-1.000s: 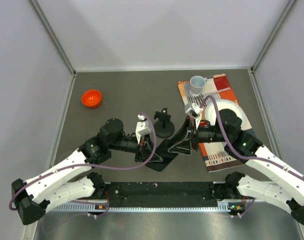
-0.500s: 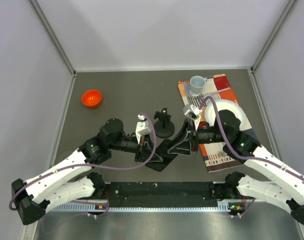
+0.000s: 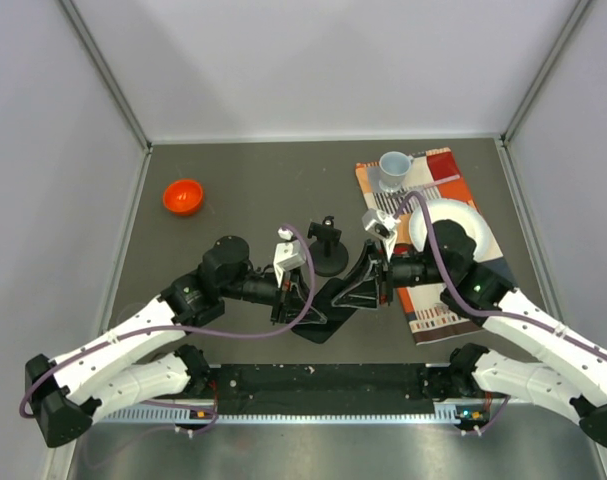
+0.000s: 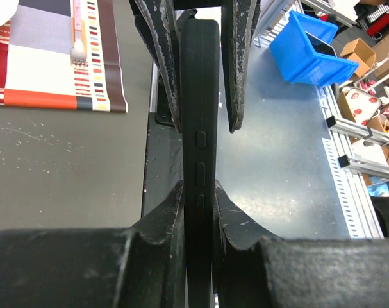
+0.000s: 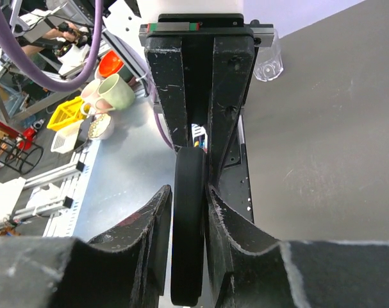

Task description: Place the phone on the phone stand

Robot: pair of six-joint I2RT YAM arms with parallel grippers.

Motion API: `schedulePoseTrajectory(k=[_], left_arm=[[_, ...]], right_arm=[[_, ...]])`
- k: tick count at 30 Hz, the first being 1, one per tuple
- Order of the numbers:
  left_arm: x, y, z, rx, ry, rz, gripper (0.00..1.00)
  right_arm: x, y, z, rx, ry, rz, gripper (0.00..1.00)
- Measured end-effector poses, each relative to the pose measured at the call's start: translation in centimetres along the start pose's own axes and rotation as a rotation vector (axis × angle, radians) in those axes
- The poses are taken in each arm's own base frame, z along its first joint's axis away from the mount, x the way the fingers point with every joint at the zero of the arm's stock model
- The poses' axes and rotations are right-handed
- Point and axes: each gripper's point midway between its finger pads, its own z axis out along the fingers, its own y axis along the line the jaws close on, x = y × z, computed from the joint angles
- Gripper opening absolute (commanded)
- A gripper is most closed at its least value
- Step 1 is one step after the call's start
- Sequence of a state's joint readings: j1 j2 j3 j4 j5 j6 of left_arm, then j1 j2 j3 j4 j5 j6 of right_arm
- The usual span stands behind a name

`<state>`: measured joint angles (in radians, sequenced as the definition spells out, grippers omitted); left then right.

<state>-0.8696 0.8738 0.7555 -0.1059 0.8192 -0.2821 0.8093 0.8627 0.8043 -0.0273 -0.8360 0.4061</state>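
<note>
Left gripper pinches one end of the phone and right gripper is closing around the other, just in front of the phone stand. The right one has edged back toward the robot (only slightly). Fingers cover most of the phone from above, and the wrist cameras catch only its edge. A striped cloth, mug and plate lie to the right, an orange bowl far left.

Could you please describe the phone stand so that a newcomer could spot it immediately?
On the dark grey table, look just left of the orange-striped cloth. The small black phone stand has a round disc base and upright post, unlike the thin flat black phone nearby.
</note>
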Motion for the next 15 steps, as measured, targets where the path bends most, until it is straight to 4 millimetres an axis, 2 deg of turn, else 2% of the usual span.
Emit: schedulePoseTrajectory(k=[3, 7, 11, 12, 14, 15], left_arm=[[0.1, 0.13, 0.09, -0.001, 0.004, -0.003, 0.0], [0.09, 0.15, 0.08, -0.004, 0.004, -0.007, 0.0], [-0.01, 0.22, 0.03, -0.013, 0.005, -0.012, 0.0], [-0.07, 0.27, 0.03, -0.017, 0.004, -0.011, 0.19], [-0.23, 0.47, 0.02, -0.032, 0.002, -0.011, 0.37], [-0.29, 0.68, 0.04, -0.044, 0.002, -0.01, 0.52]], right_arm=[[0.01, -0.17, 0.14, 0.001, 0.001, 0.006, 0.18], [0.0, -0.45, 0.18, 0.011, -0.001, -0.009, 0.0], [-0.08, -0.67, 0.15, 0.021, -0.005, -0.028, 0.0], [-0.13, -0.73, 0.14, 0.025, -0.007, -0.035, 0.0], [-0.22, -0.87, 0.04, 0.036, -0.016, -0.048, 0.0], [-0.22, -0.97, -0.07, 0.046, -0.022, -0.056, 0.0]])
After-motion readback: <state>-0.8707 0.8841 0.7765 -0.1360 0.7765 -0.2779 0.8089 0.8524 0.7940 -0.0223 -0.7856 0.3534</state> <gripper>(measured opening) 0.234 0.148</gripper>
